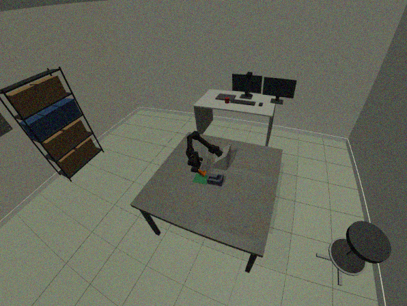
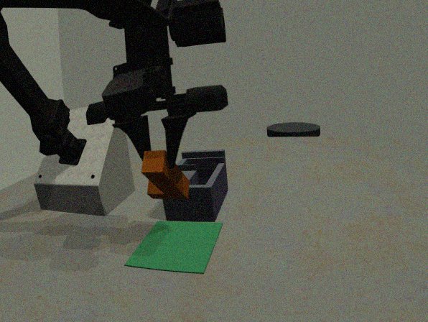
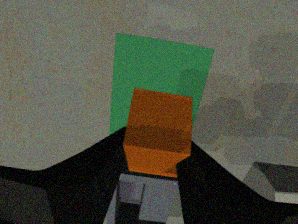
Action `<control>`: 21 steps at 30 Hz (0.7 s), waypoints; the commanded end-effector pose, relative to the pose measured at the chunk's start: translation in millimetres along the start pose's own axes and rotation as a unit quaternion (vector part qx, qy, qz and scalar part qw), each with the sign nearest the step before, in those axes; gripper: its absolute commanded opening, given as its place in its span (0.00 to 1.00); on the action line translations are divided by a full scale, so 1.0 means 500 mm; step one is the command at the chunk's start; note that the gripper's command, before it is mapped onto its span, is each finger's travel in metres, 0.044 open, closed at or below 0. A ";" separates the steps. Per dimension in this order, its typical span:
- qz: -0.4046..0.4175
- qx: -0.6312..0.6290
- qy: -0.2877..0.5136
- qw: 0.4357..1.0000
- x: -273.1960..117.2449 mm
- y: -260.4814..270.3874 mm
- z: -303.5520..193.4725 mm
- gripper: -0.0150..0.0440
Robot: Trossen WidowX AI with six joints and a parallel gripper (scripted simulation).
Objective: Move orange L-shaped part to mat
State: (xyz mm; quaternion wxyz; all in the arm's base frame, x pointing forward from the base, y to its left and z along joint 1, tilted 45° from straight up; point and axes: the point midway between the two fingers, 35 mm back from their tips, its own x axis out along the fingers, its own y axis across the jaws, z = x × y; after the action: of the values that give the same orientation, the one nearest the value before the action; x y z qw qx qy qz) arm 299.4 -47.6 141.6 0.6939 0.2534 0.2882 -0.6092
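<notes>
I am seeing the pincer clamping the upper end of the orange L-shaped part, which is hanging tilted in the air. It is hanging clear of the grey tray, above the back edge of the green mat lying on the surface.

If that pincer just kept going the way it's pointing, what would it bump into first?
Pointing down, the pincer, shut on the orange part, would probably land the part near the green mat's back edge, close beside the tray; depth is unclear.
</notes>
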 end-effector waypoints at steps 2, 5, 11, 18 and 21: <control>-0.001 -0.002 -0.003 1.000 0.016 -0.004 0.002 0.25; -0.001 -0.002 -0.003 1.000 0.026 -0.005 0.002 0.25; -0.001 -0.002 -0.003 1.000 0.045 -0.005 0.002 0.25; -0.001 -0.002 -0.003 1.000 0.066 -0.005 0.003 0.25; -0.001 -0.002 -0.003 1.000 0.076 -0.005 0.003 0.25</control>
State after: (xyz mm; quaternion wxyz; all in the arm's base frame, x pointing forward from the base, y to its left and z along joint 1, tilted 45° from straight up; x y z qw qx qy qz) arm 302.6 -71.2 119.4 0.6948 0.2545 0.2864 -0.6086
